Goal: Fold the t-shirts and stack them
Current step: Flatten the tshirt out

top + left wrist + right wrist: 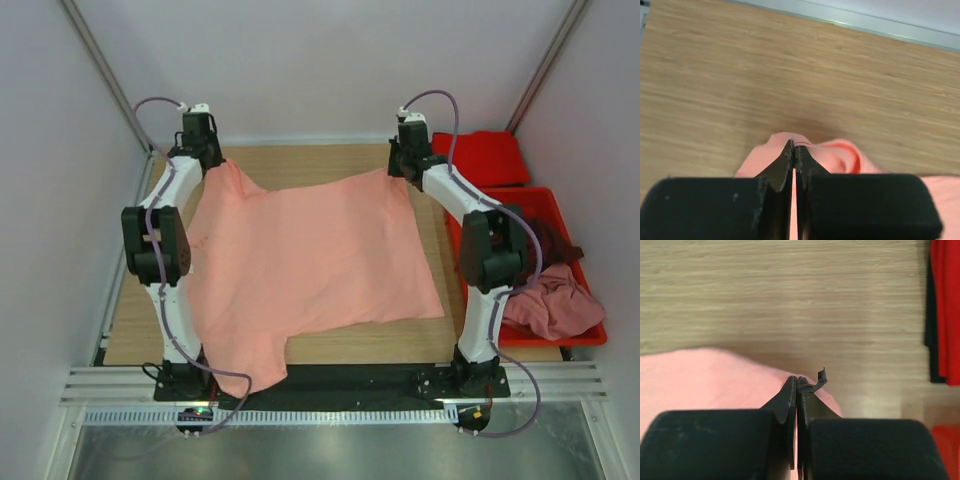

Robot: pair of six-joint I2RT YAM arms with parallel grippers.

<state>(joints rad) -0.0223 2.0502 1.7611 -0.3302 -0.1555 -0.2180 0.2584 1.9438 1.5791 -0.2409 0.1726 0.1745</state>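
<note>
Red bin [570, 205], dusty pink t-shirt [550, 305] inside

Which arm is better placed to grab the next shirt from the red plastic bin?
Right, probably: the rigid red plastic bin sits on its side. Right gripper and left gripper both pinch the salmon-pink cloth t-shirt.
</note>
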